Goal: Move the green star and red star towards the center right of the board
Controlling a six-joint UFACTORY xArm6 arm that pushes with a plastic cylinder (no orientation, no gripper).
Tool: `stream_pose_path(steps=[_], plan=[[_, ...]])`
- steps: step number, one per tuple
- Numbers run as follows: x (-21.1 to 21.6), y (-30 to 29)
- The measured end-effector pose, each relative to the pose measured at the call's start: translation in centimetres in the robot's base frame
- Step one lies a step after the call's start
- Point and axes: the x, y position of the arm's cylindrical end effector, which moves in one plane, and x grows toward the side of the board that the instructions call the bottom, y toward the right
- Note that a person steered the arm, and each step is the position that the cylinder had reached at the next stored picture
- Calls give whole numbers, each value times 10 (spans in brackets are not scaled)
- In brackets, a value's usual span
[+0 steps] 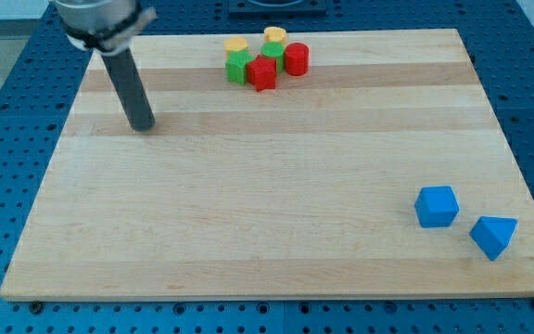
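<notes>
The green star [239,66] and the red star [261,72] sit side by side, touching, in a cluster near the top middle of the wooden board [267,213]. My tip [143,126] rests on the board at the upper left, well to the left of the cluster and a little below it, touching no block.
The cluster also holds a red cylinder [296,58], a second green block [273,51], and two yellow blocks [237,44] [274,35] at the top edge. A blue cube [436,206] and a blue triangular block [493,236] lie at the lower right.
</notes>
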Motion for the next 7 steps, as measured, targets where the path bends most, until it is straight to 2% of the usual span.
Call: stream_pose_path(steps=[2,3,7], plan=[[-83,1],[-106,27],[-95,143]])
